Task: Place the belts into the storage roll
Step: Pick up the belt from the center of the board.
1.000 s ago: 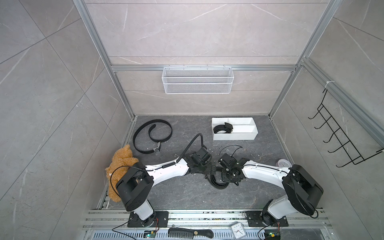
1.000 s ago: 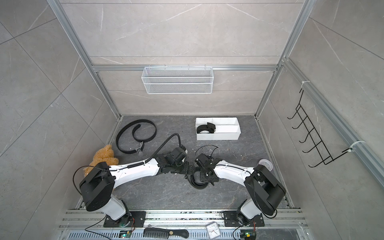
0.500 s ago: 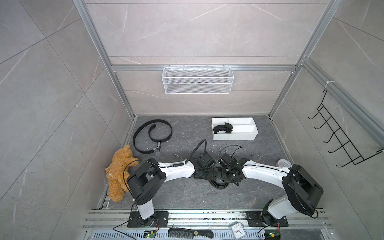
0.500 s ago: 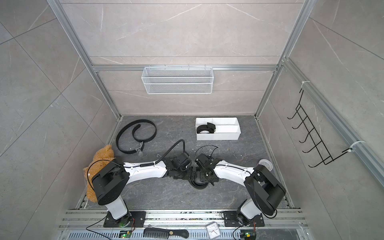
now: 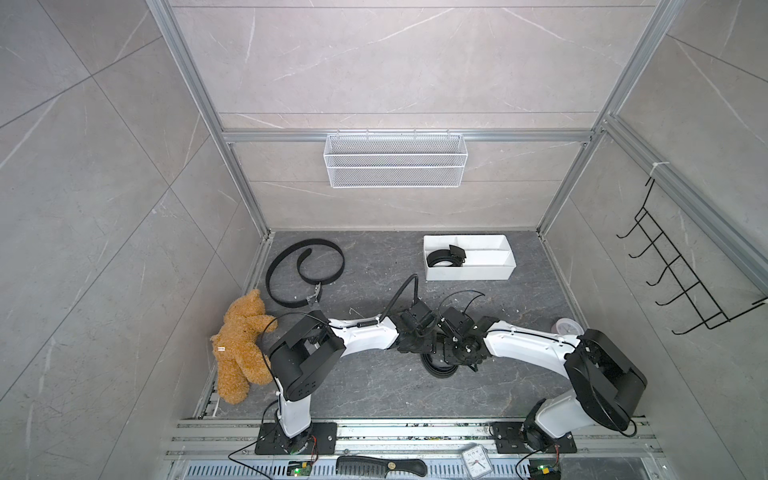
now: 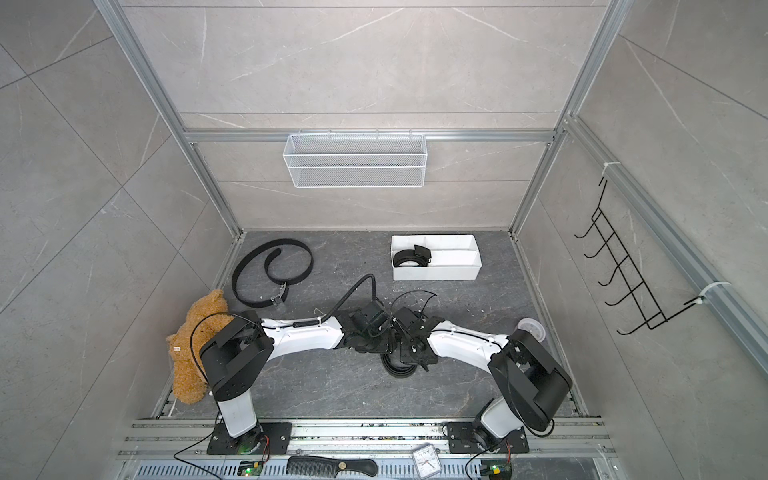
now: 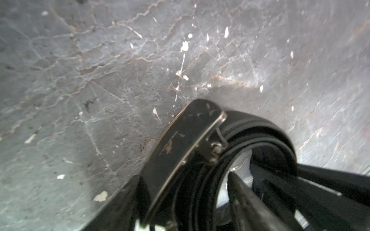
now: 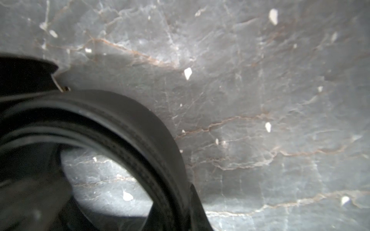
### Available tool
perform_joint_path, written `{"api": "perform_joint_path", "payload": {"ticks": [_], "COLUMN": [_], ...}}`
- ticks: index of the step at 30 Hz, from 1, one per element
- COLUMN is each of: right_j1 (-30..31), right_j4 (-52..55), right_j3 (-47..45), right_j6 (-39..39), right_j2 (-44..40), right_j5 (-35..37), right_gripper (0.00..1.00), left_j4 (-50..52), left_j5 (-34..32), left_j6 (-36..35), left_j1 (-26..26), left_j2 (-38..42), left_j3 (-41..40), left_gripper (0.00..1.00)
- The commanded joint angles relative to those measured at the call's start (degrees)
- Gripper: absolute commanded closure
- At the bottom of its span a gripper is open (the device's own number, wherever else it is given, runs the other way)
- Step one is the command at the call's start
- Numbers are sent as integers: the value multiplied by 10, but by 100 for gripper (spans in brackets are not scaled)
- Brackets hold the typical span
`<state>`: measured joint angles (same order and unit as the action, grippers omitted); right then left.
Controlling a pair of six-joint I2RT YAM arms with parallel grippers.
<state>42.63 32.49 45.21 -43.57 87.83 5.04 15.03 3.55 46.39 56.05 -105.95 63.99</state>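
Note:
A black coiled belt [image 5: 440,368] [image 6: 399,368] lies on the dark floor between both arms. My right gripper [image 5: 451,353] [image 8: 176,200] is shut on its coil wall [image 8: 140,128]. My left gripper [image 5: 422,347] [image 7: 185,180] straddles the buckle side of that belt [image 7: 180,140]. One finger [image 7: 128,200] is outside by the buckle, the other finger [image 7: 242,200] inside the coil, with a sliver of floor still showing. A second coiled belt [image 5: 446,258] lies in the left compartment of the storage roll [image 5: 469,273]. A third belt [image 5: 305,270] lies in a loose spiral at the back left.
A teddy bear [image 5: 241,349] lies by the left arm's base. A white wire basket [image 5: 395,160] hangs on the back wall and a black hook rack [image 5: 681,282] on the right wall. A white round lid [image 5: 565,326], a comb [image 5: 380,465] and a clock [image 5: 476,459] lie nearby.
My left arm has swung right, up to the coiled belt, and its jaws have narrowed around the buckle side. The right gripper and the coil have stayed put.

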Motion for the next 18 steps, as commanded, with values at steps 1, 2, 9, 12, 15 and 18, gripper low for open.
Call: {"api": "perform_joint_path", "payload": {"ticks": [1, 2, 9, 12, 15, 18], "right_j1": [4, 5, 9, 13, 13, 13], "right_j4": [9, 10, 11, 11, 15, 22], "right_j3": [-11, -11, -9, -7, -6, -6], "right_j6": [-2, -2, -4, -5, -8, -10], "right_j2": [-5, -6, -13, -20, -31, -44], "right_j5": [1, 2, -1, -3, -5, -7], "right_gripper": [100, 100, 100, 98, 86, 70], "left_j4": [17, 22, 65, 84, 104, 109], "left_j5": [21, 20, 12, 8, 1, -5], "left_j6": [-6, -6, -15, -20, -27, -28], "left_j1": [1, 1, 7, 13, 20, 24], "left_j2": [-25, -27, -46, -59, -71, -73], "left_j3": [17, 18, 39, 54, 69, 72], "left_gripper": [47, 50, 66, 75, 85, 96]}}
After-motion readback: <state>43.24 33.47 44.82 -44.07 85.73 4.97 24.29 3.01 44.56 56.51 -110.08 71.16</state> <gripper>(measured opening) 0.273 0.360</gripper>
